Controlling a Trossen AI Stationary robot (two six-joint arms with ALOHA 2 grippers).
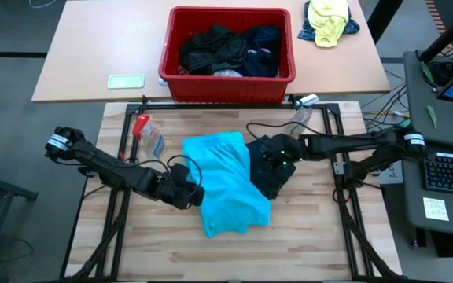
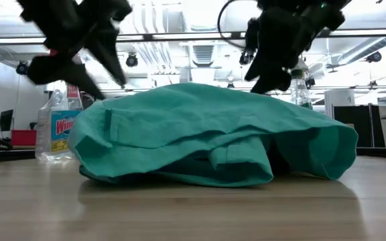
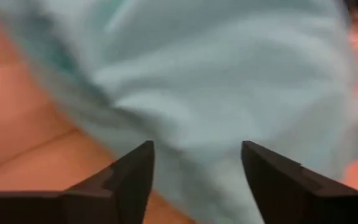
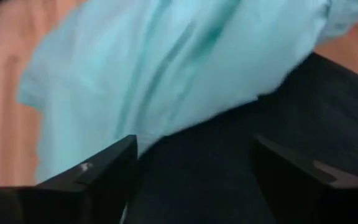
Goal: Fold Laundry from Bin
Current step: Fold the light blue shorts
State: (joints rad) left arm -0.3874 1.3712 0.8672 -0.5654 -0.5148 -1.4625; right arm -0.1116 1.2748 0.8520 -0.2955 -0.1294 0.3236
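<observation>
The turquoise shirt (image 1: 228,182) lies crumpled in the middle of the wooden worktop (image 1: 305,244), folded over itself in a soft heap, with a dark garment (image 1: 272,169) tucked against its right edge and partly under it. The low view shows the turquoise cloth mounded up, its lower folds resting on the wood.

The left gripper (image 1: 185,191) sits at the shirt's left edge, raised well above the worktop. In its wrist view the two dark fingers (image 3: 132,171) stand well apart with nothing between them — the turquoise cloth lies just ahead of the tips, not pinched.

The right gripper (image 1: 278,156) hangs over the dark garment, close to where it meets the turquoise shirt. Its fingers (image 4: 107,163) are spread wide too, and the wrist view looks down between them onto dark cloth and the shirt's edge; they hold nothing. Whether the tips brush the fabric cannot be told.

The red bin (image 1: 228,85) stands on the paler table beyond the worktop, at its near edge, and holds a heap of dark clothes (image 1: 226,51) — black and navy pieces tangled together. A yellow-and-blue cloth bundle (image 1: 328,20) lies just to the right of the bin. A spray bottle (image 2: 57,124) rests on the worktop's far left part
</observation>
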